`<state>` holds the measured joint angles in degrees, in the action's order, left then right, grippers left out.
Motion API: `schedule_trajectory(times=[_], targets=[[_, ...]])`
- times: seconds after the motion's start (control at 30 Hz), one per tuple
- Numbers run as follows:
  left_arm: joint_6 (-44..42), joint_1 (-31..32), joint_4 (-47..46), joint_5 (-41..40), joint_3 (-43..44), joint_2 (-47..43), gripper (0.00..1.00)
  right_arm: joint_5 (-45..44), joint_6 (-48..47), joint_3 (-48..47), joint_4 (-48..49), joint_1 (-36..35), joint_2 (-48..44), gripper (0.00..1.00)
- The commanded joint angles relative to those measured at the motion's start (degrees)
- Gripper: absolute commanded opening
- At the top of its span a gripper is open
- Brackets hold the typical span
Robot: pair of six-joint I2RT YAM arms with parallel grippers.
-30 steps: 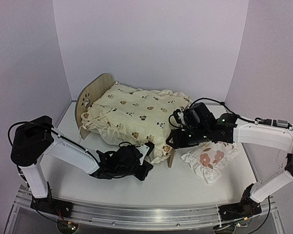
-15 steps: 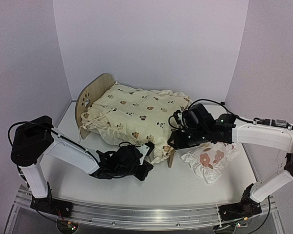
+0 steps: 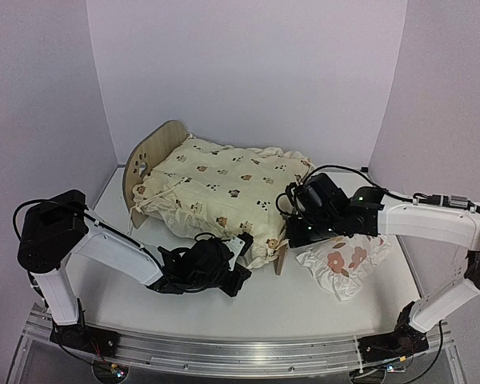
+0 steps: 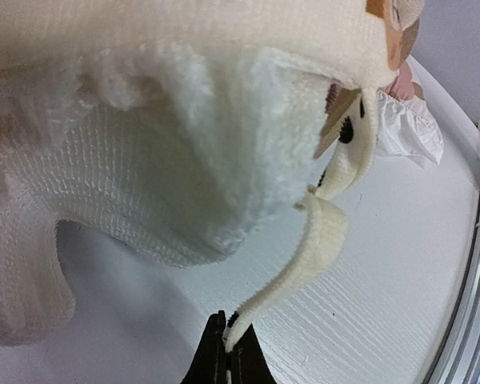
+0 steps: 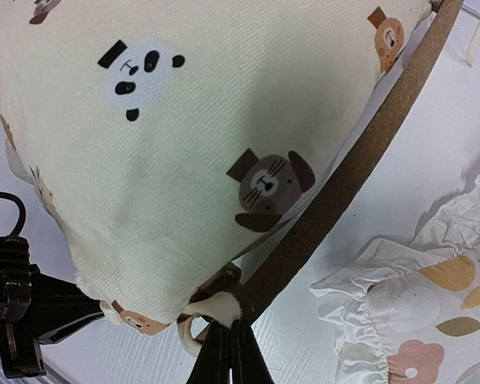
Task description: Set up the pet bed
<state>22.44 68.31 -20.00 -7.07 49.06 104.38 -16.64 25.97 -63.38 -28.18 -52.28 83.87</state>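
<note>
top view, pet bed [image 3: 154, 150]: on the white table [image 3: 304, 308], from far left to about the middle, mostly buried under the cushion
top view, bed's long axis: runs on a diagonal, with the paw-print headboard at the far left and the low footboard [image 3: 282, 260] at the near-right end
top view, cushion [image 3: 224, 188]: cream with little animal faces, draped over the whole frame and spilling over the sides, so the base is hidden
top view, pillow [image 3: 342, 264]: white and ruffled with red-brown flowers, lying on the table just right of the footboard, not on the bed
top view, left gripper [image 3: 238, 248]: down low at the cushion's near corner, just left of the footboard; can't make out the jaws from up here
top view, right gripper [image 3: 292, 234]: on the right side of the foot end, between cushion and pillow

left wrist view, left gripper [image 4: 226, 364]: jaws clamped tight, pinching the end of a cream tie string [image 4: 320, 240]
left wrist view, cushion: the fleecy underside hangs overhead, fills the upper left of the shot and leaves the table in view
left wrist view, pillow: just a ruffled edge peeking in at the upper right

right wrist view, right gripper [image 5: 226, 352]: jaws fully closed, tips meeting on the knotted corner tie [image 5: 212, 308] of the cushion
right wrist view, footboard: a curved wood edge running diagonally, with the cushion bulging over it
right wrist view, prints: a panda face and a brown bear face, no lettering
right wrist view, pillow: lower right on the table, near the footboard
right wrist view, left arm [image 5: 20, 308]: a black chunk at the lower left, just beside the cushion's edge
</note>
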Motion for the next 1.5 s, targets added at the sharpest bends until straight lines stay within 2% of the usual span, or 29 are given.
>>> schedule_trajectory(times=[0.0, 0.37, 0.77, 0.97, 1.17, 1.2, 1.23, 1.33, 1.43, 1.47], targets=[[-0.34, 0.21, -2.26, 0.27, 0.46, -0.55, 0.0, -0.67, -1.37, -2.17, -0.65, -0.61, 2.26, 0.0], [3.17, 0.23, -0.69, -1.18, -4.51, -2.33, 0.0, -7.55, -9.77, -10.07, -0.18, 0.21, -0.41, 0.0], [6.47, 0.22, 0.32, -1.26, -8.1, -1.42, 0.0, -0.85, -12.22, -18.34, 0.32, 9.28, 6.39, 0.0], [7.1, 0.24, 0.9, -1.19, -8.37, -1.12, 0.0, -1.05, -13.05, -22.77, 0.37, 12.61, 8.7, 0.0], [7.62, 0.31, 1.02, -0.83, -8.98, -1.32, 0.0, 0.69, -12.2, -23.06, 0.2, 14.84, 8.89, 0.0], [7.48, 0.33, 1.08, -0.49, -8.93, -1.55, 0.01, 0.78, -12.22, -22.67, 0.12, 14.87, 8.55, 0.04], [7.16, 0.37, 1.2, -0.01, -8.86, -1.94, 0.03, 0.69, -12.39, -22.26, 0.02, 14.99, 8.17, 0.09], [6.38, 0.85, 2.89, 0.17, -8.55, -4.71, 0.28, 1.82, -11.76, -21.43, -0.44, 17.1, 6.76, 0.29], [6.56, 0.92, 7.3, -1.77, -8.47, -9.28, 0.49, 7.5, -9.69, -21.56, -0.77, 20.86, 6.38, 0.47], [6.75, 0.9, 9.9, -3.83, -7.93, -11.35, 0.53, 8.6, -9.34, -21.74, -0.8, 21.77, 6.51, 0.53]])
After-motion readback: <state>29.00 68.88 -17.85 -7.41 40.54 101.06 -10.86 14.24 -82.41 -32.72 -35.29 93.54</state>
